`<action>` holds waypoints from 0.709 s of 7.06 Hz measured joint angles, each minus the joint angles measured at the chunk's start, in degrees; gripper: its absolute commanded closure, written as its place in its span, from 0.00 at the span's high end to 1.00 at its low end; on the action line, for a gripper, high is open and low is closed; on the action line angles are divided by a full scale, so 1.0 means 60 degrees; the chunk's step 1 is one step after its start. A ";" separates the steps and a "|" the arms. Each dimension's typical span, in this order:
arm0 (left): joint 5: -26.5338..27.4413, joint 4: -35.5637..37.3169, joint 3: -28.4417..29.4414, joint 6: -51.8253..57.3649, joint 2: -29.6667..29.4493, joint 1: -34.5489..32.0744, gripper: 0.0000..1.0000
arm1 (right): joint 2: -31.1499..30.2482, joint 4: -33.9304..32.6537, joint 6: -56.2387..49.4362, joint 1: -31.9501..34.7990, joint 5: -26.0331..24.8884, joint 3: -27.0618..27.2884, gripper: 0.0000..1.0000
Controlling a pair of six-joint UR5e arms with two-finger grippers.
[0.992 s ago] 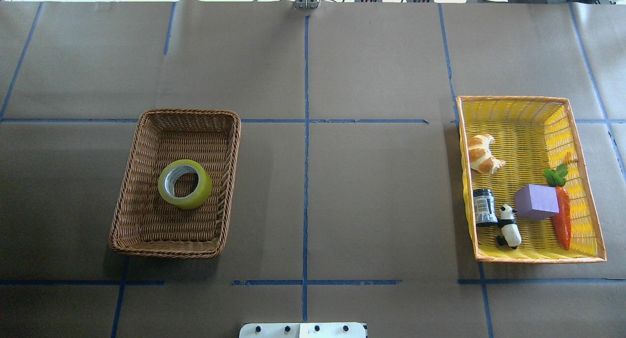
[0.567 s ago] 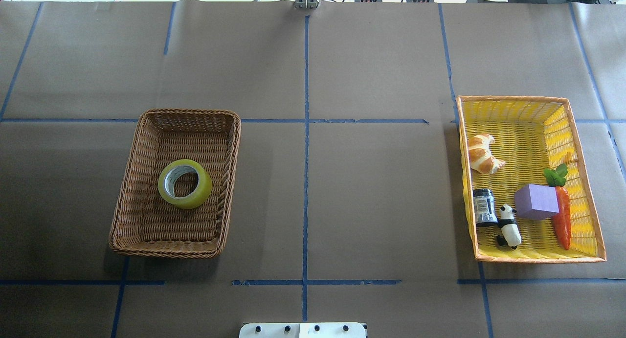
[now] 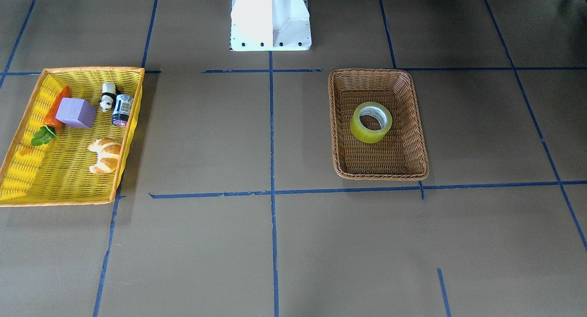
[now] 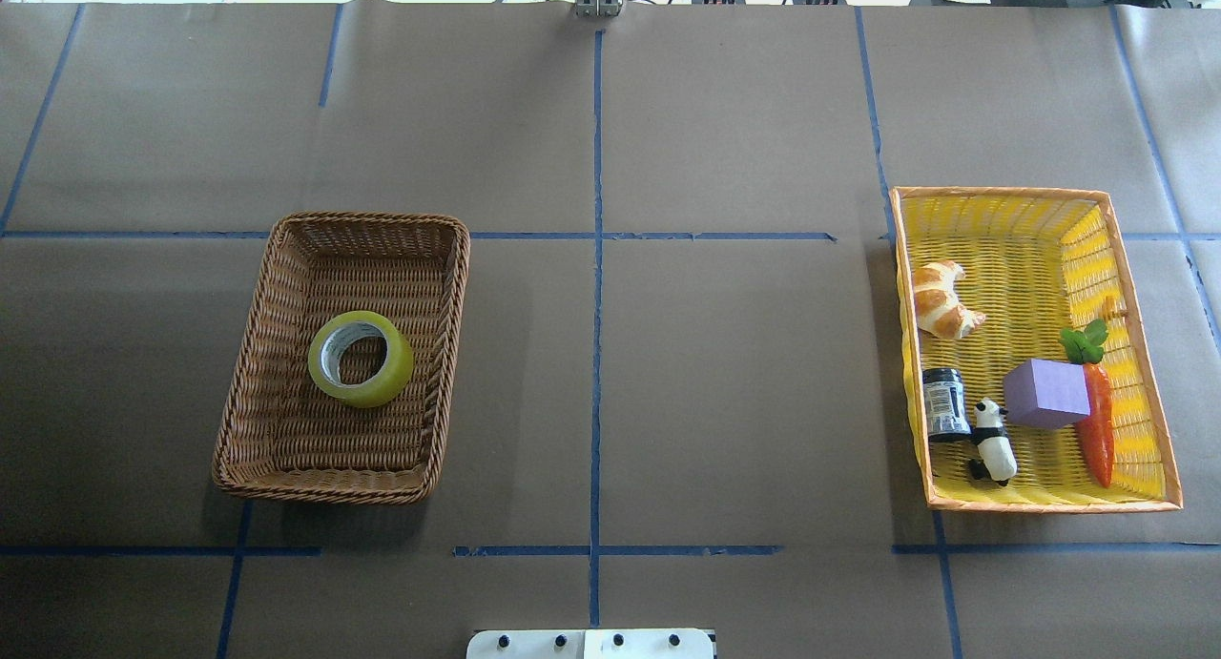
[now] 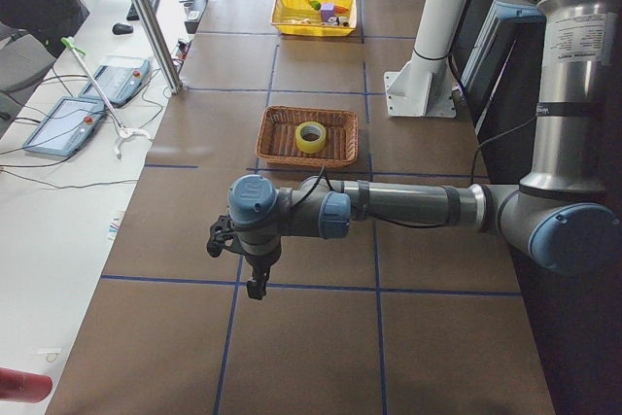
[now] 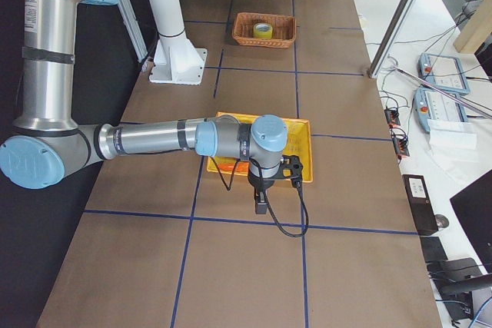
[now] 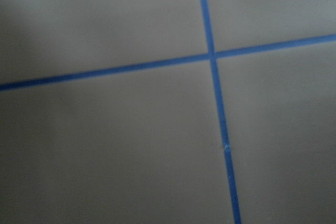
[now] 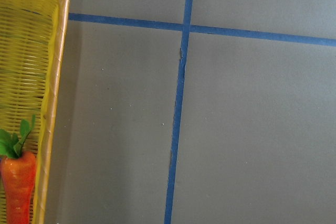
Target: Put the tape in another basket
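Observation:
The tape point(image 4: 387, 374) is a yellow-green roll lying flat in the brown wicker basket point(image 4: 372, 217) on the table's left half. It also shows in the front-facing view point(image 3: 362, 130) and the left side view point(image 5: 311, 144). Neither gripper shows in the overhead or front-facing views. My left gripper point(image 5: 255, 284) hangs over bare table well to the left of the brown basket; I cannot tell if it is open or shut. My right gripper point(image 6: 261, 207) hangs just outside the yellow basket's right side; I cannot tell its state either.
A yellow plastic-weave basket point(image 4: 1002, 193) with an orange rim stands at the right, holding a croissant point(image 4: 940, 301), a purple cube point(image 4: 1046, 392), a carrot point(image 4: 1097, 430), a dark jar point(image 4: 944, 403) and a panda figure point(image 4: 992, 440). Blue tape lines cross the brown paper.

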 measured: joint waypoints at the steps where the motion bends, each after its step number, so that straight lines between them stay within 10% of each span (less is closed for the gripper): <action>1: 0.0018 0.0004 -0.0149 -0.0002 0.0040 0.0019 1.00 | -0.0023 0.0011 0.0011 -0.0002 0.0019 -0.0008 1.00; 5: -0.0005 -0.0038 -0.0574 0.0065 0.0066 0.0097 1.00 | -0.0053 0.0029 -0.0019 -0.0016 0.0046 -0.0007 1.00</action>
